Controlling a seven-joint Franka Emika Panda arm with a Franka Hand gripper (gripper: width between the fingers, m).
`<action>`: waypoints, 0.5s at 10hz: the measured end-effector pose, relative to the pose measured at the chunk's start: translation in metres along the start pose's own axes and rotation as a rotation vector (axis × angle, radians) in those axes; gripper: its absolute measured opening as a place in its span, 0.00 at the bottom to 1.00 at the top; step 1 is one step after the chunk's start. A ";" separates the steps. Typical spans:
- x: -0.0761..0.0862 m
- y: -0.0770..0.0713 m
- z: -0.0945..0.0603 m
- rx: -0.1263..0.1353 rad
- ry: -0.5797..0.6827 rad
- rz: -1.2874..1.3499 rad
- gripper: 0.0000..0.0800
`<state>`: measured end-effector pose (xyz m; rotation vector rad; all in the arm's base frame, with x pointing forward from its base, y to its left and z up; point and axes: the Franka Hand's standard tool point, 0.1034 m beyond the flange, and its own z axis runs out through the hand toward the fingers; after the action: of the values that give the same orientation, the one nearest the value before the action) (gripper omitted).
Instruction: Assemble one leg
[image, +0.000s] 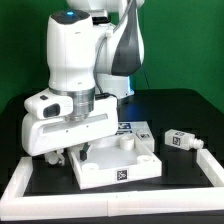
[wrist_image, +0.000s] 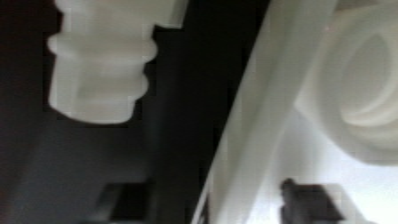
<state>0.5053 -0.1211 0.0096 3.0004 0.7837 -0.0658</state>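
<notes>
Over the middle of the black tabletop (image: 195, 118), the white two-finger gripper (image: 80, 155) hangs low at the large square white plastic panel (image: 100, 172), its dark fingertips (wrist_image: 121, 200) spread apart, the panel's rim running between them and nothing pinched. Toward the tabletop's edge on the exterior view's right lies the leg (image: 180, 140), a stubby white plastic peg with a black-and-white tag, well apart from the gripper. A blurred white ribbed peg (wrist_image: 98, 70) shows beside the panel in the wrist view.
</notes>
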 end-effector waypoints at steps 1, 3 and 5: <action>0.004 0.001 0.000 -0.003 0.003 0.039 0.09; 0.029 0.008 -0.002 -0.008 0.006 0.137 0.07; 0.045 0.019 -0.002 -0.004 0.006 0.191 0.07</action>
<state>0.5537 -0.1159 0.0101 3.0553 0.4929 -0.0493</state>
